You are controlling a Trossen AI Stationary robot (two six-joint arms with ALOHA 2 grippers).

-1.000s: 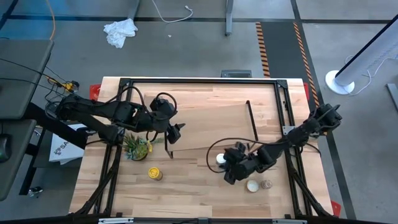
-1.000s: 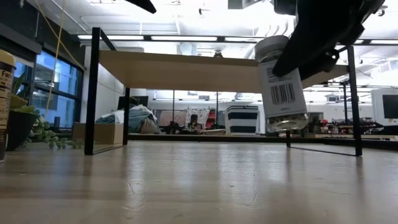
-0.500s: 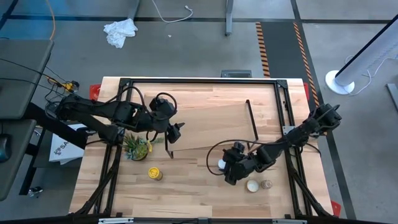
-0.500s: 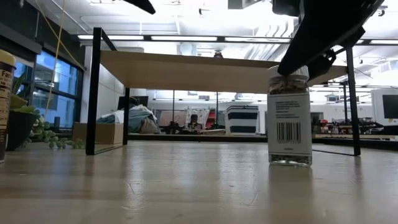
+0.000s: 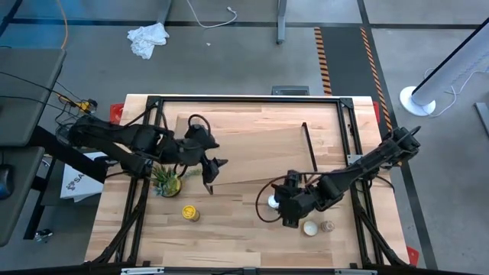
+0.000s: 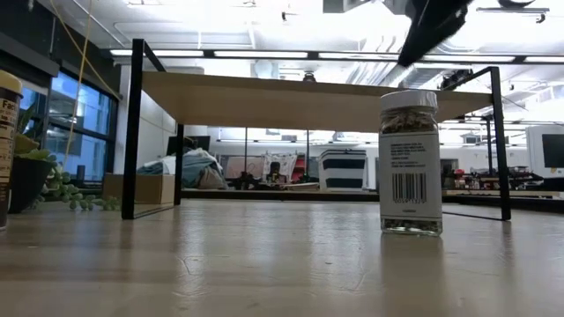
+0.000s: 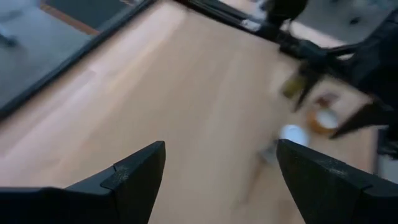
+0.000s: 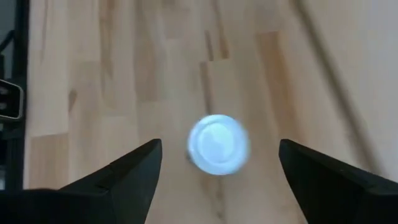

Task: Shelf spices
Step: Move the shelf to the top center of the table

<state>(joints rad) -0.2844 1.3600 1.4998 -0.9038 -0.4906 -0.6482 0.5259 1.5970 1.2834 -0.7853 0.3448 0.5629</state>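
The white-capped spice jar [image 6: 410,163] stands upright on its base on the table, in front of the shelf [image 5: 244,149]; its cap [image 8: 217,144] shows from above. My right gripper [image 8: 219,143] hangs open above it, fingers either side of the cap without touching, and it is high in the low view [image 6: 432,26]. My left gripper [image 5: 212,173] is open over the shelf's left near corner. The mustard-yellow jar [image 5: 190,213] and the tiny pinkish jar [image 5: 328,227] stand on the table. The dark black-capped jar is visible only as a blur in the left wrist view.
A small potted plant [image 5: 168,180] sits left of the shelf, close under my left arm. A flat round white tin [image 5: 310,228] lies beside the pinkish jar near my right gripper. Bare wood lies between the yellow jar and the white-capped jar.
My right gripper brought the white-capped jar down from a tilted, lifted pose and stood it upright on the table. It then let go and rose clear of the cap. My left gripper shifted slightly toward the near edge.
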